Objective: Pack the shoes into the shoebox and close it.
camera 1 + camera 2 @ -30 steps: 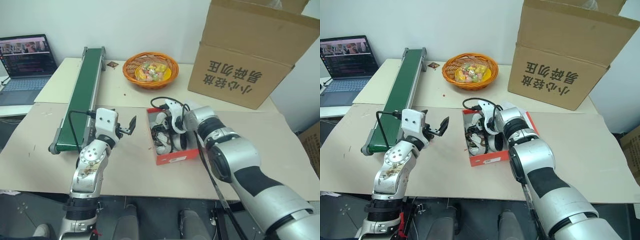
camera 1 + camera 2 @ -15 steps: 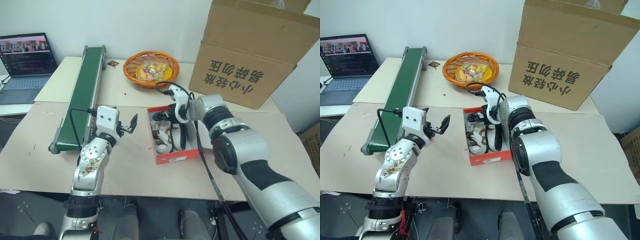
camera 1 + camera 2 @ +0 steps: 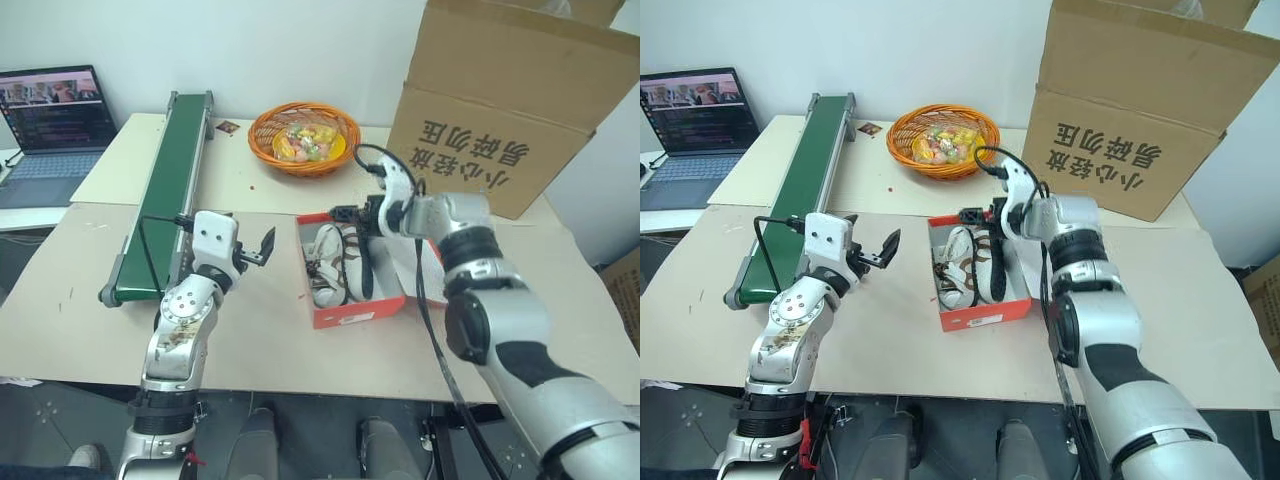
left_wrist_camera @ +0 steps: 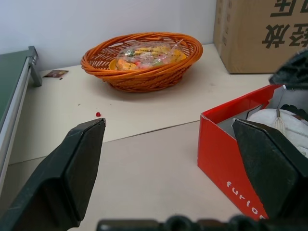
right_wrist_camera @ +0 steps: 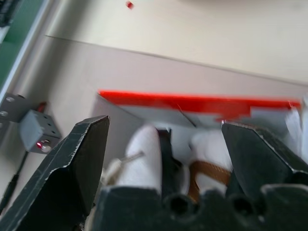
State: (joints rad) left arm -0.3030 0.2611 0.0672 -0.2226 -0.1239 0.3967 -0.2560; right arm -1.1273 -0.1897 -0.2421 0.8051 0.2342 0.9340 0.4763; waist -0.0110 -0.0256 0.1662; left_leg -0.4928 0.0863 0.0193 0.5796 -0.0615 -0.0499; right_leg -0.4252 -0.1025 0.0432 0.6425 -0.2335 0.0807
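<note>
Both shoes lie side by side inside the red shoebox, white uppers and dark laces showing, on the beige table in front of me; the packing looks done, the closing not. The lid lies folded back on the far right side of the box, mostly hidden behind my forearm. My right gripper hovers just above the box's far end, fingers spread and empty — nothing pinched. My left gripper hangs just beside the box's left wall, fingers equally wide, holding nothing. Farther out — a green conveyor, an orange wicker basket of wrapped sweets, a big brown carton, a laptop. Next, I reckon: get my right fingers under the lid's free edge and swing it over the shoes; the left could steady the wall.
</note>
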